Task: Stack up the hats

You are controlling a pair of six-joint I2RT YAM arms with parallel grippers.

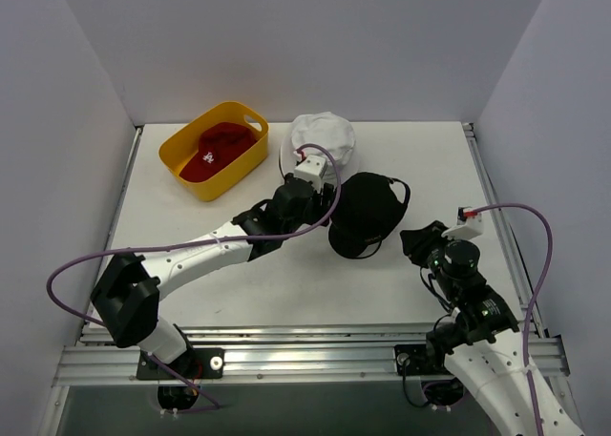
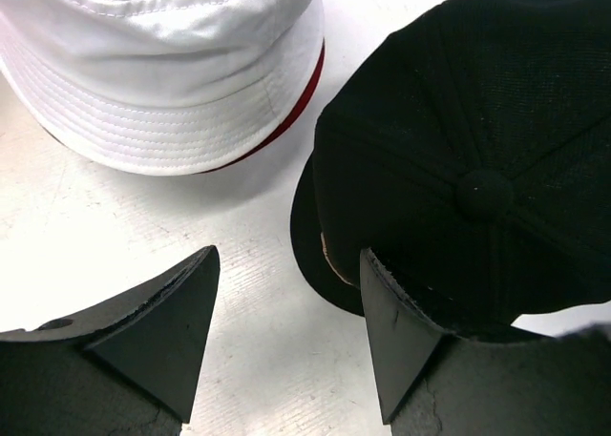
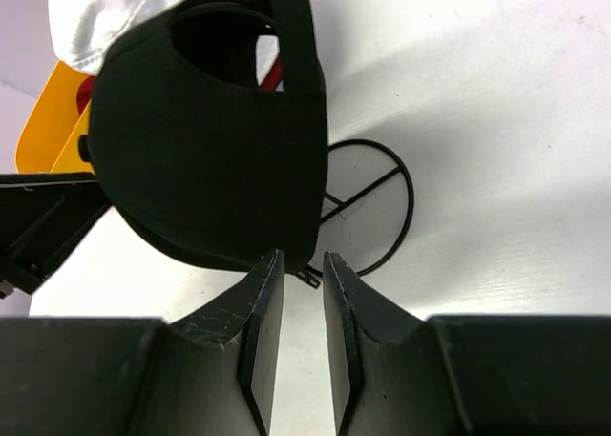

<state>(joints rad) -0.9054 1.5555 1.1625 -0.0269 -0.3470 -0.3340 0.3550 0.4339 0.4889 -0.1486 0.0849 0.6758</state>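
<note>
Now, Dana, where's the left gripper (image 2: 286,255) at this moment?

Out over the middle of the table (image 1: 286,283), Sam, well up between two hats. Jaws spread wide, nothing between them but bare tabletop.

And what's on either side of it?

White bucket hat (image 1: 323,134) ahead and to the left, crown up, near the back edge of the table. Look at the wrist view: a maroon lining (image 2: 307,91) peeks out from under its brim. To the right is the black cap (image 1: 368,212), crown up with its button on top. The right finger sits right at its edge, though I cannot tell whether it touches.

How about the right gripper (image 3: 303,257)?

Well off to the right side, pointing at the back of the black cap. Its jaws are drawn nearly together, just a thin slit of white table showing between them, and nothing is gripped. The cap's rear opening and strap face it, just past the fingertips.

Something dark is under that cap?

Yes, a wire frame (image 3: 410,202), a ring with crossing wires, pokes out from beneath it on the table.

And the red cap (image 1: 218,152)?

Lying in the yellow basket (image 1: 234,176) at the back left, white logo up, well apart from both grippers.
</note>
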